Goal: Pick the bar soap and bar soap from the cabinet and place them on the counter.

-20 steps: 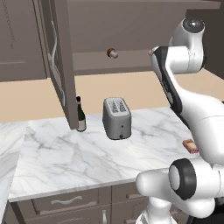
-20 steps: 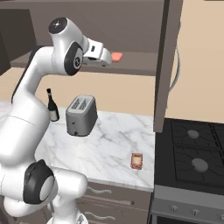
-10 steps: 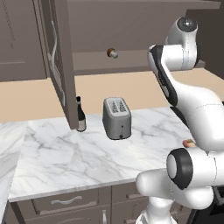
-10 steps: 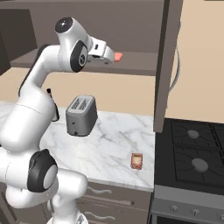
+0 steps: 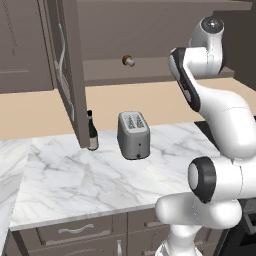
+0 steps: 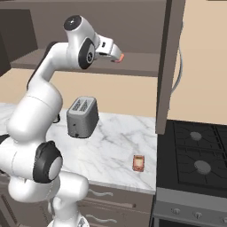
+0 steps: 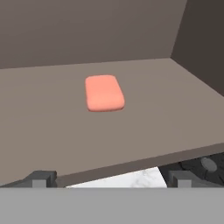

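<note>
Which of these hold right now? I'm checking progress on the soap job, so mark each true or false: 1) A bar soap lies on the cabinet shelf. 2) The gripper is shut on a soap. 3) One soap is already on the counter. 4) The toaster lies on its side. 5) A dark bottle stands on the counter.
1) True: a bar soap lies flat on the cabinet shelf.
2) False: the gripper is open and short of that soap, holding nothing.
3) True: the other bar soap lies on the counter near the stove.
4) False: the toaster stands upright.
5) True: a bottle stands beside the open cabinet door.
</note>
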Motion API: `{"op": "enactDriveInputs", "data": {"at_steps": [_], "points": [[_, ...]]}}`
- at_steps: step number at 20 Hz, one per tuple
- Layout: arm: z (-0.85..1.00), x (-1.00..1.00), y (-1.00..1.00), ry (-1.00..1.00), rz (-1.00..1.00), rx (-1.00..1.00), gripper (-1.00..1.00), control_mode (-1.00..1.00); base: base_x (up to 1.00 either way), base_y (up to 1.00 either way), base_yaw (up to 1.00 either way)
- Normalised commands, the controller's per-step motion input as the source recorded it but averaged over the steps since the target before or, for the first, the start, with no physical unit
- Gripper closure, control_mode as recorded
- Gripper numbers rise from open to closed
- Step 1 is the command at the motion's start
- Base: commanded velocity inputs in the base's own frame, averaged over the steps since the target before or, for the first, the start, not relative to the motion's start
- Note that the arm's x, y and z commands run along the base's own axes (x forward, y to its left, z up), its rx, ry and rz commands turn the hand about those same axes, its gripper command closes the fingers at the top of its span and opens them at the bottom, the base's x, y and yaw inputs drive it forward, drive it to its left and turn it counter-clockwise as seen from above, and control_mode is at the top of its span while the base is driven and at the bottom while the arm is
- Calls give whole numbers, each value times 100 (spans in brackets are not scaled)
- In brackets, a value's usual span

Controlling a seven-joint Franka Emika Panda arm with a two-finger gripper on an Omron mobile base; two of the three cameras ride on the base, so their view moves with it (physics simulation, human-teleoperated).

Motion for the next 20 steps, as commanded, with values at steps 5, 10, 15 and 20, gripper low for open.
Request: {"op": "enactDriveInputs", "data": {"at_steps": [5,10,15,20], "points": [[0,29,-10,0,0,0,-100,-100,0,0,0],[0,29,-7,0,0,0,-100,-100,0,0,0],[-9,34,-3,1,0,1,-100,-100,0,0,0],[-17,37,0,4,0,2,-100,-100,0,0,0]]}}
